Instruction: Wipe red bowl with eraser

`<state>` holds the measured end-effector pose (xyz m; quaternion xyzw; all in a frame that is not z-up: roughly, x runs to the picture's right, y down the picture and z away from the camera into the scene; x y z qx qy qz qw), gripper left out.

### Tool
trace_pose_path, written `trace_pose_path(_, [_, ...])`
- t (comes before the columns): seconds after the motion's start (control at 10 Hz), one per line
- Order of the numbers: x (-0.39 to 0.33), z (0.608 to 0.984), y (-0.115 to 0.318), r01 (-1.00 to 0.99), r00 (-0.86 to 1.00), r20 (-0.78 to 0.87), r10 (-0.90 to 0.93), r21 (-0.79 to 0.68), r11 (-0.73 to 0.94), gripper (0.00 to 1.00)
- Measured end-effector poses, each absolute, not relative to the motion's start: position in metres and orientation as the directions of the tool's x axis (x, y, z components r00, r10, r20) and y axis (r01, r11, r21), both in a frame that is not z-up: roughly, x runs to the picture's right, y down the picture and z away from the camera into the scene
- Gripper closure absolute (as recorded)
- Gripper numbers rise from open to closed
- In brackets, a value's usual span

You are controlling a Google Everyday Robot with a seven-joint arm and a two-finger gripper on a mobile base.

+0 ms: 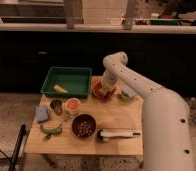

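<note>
The red bowl (100, 91) sits on the wooden table (116, 117) at the back, just right of the green tray. My gripper (107, 86) hangs down from the white arm (141, 90) and sits right over the bowl, at or inside its rim, covering part of it. I cannot make out the eraser; it may be hidden at the gripper.
The green tray (73, 77), back left, holds a pale tan piece (60, 89). A white-rimmed cup (72, 104), metal cup (56, 105), blue-grey block (42, 114), green vegetable (51, 130), dark brown bowl (84, 125) and long white tool (118, 134) lie in front. A green item (125, 96) lies right of the red bowl.
</note>
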<state>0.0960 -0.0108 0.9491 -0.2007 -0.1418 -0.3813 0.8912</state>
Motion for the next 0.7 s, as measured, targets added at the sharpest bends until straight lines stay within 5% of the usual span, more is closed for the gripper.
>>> trace_pose_path(0.7, [0.061, 0.971, -0.026, 0.733, 0.666, 0.418, -0.618, -0.211, 0.647, 1.00])
